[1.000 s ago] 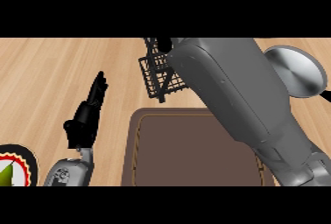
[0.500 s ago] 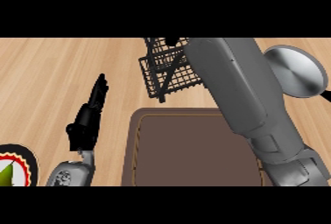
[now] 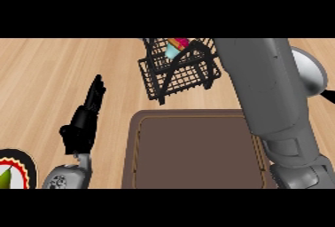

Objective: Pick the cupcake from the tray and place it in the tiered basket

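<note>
The cupcake (image 3: pixel 175 47), with a light blue wrapper and colourful top, sits inside the black wire tiered basket (image 3: pixel 177 77) at the back of the counter. The brown tray (image 3: pixel 196 150) lies bare in front of the basket. My left hand (image 3: pixel 85 117) rests open at the left of the tray, fingers straight and pointing away. My right forearm (image 3: pixel 268 97) runs up the right side past the basket; its hand is beyond the top of the view and does not show.
A grey round pan or lid (image 3: pixel 313 75) lies behind my right forearm at the right edge. A patterned plate (image 3: pixel 12 170) shows at the lower left corner. Bare wooden counter (image 3: pixel 52 71) spreads to the left of the basket.
My right forearm has swung to the right and stands more upright, uncovering the basket with the cupcake in it. The left hand has stayed still.
</note>
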